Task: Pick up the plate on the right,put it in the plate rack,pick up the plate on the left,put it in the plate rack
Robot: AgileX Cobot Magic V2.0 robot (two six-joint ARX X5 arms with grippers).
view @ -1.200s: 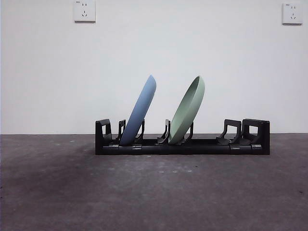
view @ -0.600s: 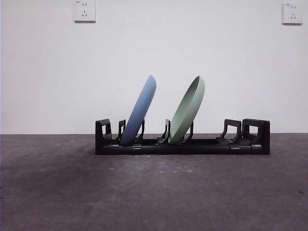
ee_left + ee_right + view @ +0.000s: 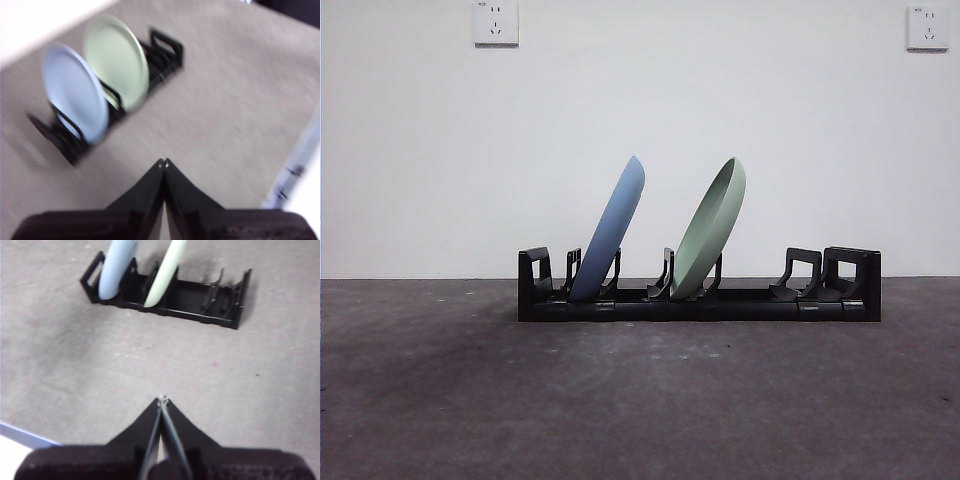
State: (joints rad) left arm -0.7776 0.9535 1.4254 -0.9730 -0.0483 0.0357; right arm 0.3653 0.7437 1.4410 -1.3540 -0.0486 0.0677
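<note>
The black plate rack (image 3: pixel 740 303) lies across the middle of the grey table. A blue plate (image 3: pixel 610 228) leans in its left prongs and a green plate (image 3: pixel 711 226) leans in the middle prongs, both tilted to the right. Both wrist views show the rack (image 3: pixel 165 55) (image 3: pixel 200 300) with the blue plate (image 3: pixel 75 97) (image 3: pixel 116 267) and the green plate (image 3: pixel 116 57) (image 3: pixel 165 272) in it. My left gripper (image 3: pixel 164 163) is shut and holds nothing, well back from the rack. My right gripper (image 3: pixel 162 399) is shut and bare too, also back from the rack. Neither arm appears in the front view.
The rack's right-hand prongs (image 3: pixel 800 272) hold nothing. Two wall sockets (image 3: pixel 495 22) (image 3: pixel 927 28) sit on the white wall behind. A table edge (image 3: pixel 25 435) shows near my right gripper, and another edge (image 3: pixel 292 172) near my left gripper.
</note>
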